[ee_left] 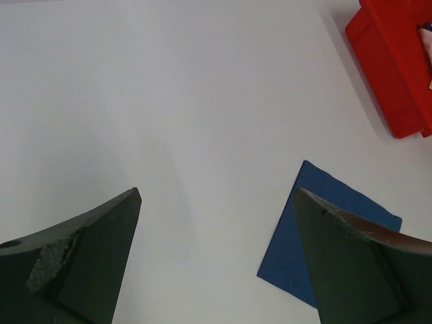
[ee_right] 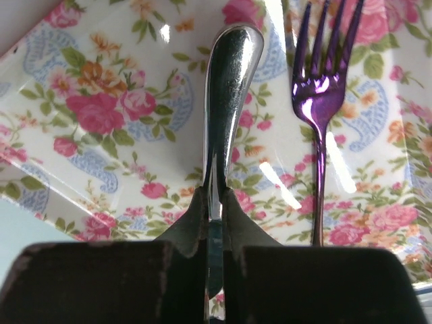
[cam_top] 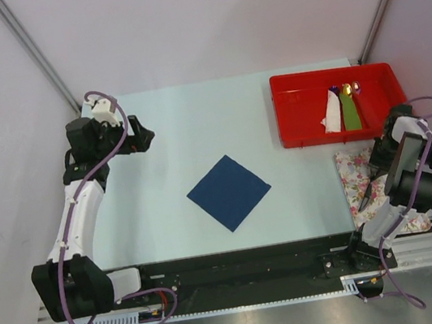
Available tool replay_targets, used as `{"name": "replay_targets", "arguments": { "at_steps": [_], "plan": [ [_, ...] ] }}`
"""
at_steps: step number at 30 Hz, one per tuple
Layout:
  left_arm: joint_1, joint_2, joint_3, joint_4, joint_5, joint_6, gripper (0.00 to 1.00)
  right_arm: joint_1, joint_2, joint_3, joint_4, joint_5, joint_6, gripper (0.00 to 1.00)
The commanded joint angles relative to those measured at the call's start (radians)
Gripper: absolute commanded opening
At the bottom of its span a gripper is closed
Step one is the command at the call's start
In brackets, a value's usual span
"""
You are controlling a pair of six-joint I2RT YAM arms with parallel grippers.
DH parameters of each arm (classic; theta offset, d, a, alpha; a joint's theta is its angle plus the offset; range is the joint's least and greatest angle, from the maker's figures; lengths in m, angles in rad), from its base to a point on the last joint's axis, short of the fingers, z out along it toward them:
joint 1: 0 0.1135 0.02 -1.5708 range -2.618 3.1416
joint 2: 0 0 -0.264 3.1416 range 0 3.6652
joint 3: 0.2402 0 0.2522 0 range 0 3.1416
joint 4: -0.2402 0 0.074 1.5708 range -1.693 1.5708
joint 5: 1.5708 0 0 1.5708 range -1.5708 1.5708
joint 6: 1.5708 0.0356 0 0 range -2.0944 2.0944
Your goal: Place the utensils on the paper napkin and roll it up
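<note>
The dark blue paper napkin lies flat as a diamond in the middle of the table; most of it shows in the left wrist view. My right gripper is low over the flowered plate at the right, shut on the handle of a slim silver knife-like utensil. A shiny purple fork lies beside it on the same plate. From above, that gripper is mostly hidden under its arm. My left gripper hangs open at the far left, empty.
A red tray stands at the back right, holding a white paper piece, a green strip and small shiny items; its corner shows in the left wrist view. The flowered plate sits just in front of it, near the right arm's base.
</note>
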Motion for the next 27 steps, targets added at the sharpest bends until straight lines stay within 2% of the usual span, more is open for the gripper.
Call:
{"name": "replay_targets", "arguments": {
  "at_steps": [1,12,27],
  "plan": [
    [-0.004,0.009,0.043,0.03,0.019,0.018,1.0,-0.006,-0.098,0.001,-0.021,0.002,0.006,0.0],
    [-0.004,0.023,0.046,0.044,0.032,0.016,1.0,0.0,-0.173,-0.017,-0.017,-0.002,-0.053,0.0],
    [-0.006,0.04,0.041,0.061,0.041,0.013,1.0,0.144,-0.332,-0.065,0.106,0.031,-0.176,0.0]
  ]
}}
